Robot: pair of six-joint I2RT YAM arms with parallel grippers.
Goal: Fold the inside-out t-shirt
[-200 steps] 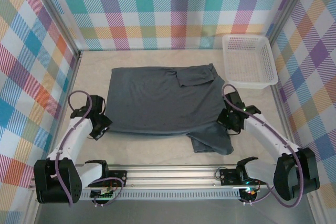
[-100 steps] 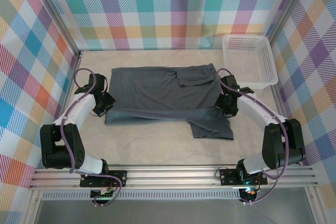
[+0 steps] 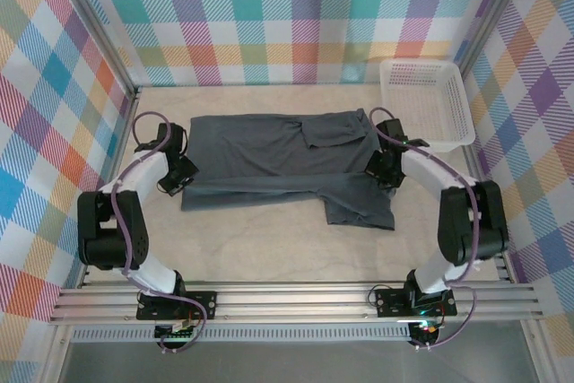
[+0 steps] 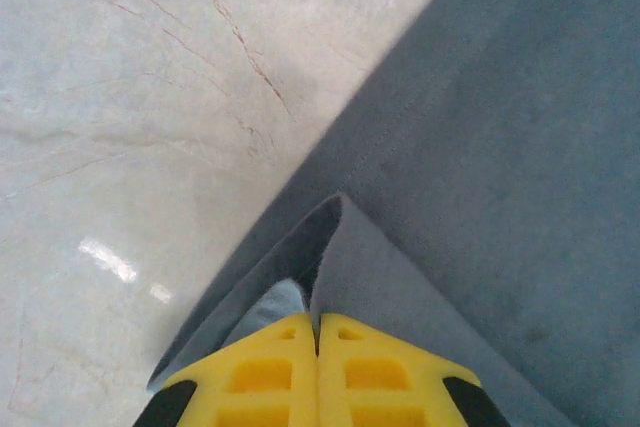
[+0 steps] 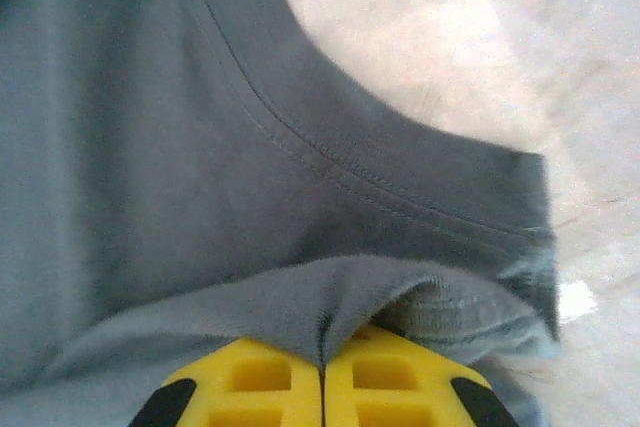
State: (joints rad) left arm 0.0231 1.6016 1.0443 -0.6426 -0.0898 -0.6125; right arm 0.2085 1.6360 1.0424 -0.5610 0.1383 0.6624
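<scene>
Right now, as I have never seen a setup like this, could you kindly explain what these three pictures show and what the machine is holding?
You are looking at two small robot arms bolted side by side at the near edge of a table. The wide picture comes from a fixed camera above and behind them. The two close-ups come from a camera on each wrist, looking out past that arm's own yellow fingers. A dark grey t-shirt lies spread on the table, and a white mesh basket stands in the far right corner. The left tool is shut on the shirt's left edge, and the right tool is shut on its right edge. Each pinches a small fold of fabric.
</scene>
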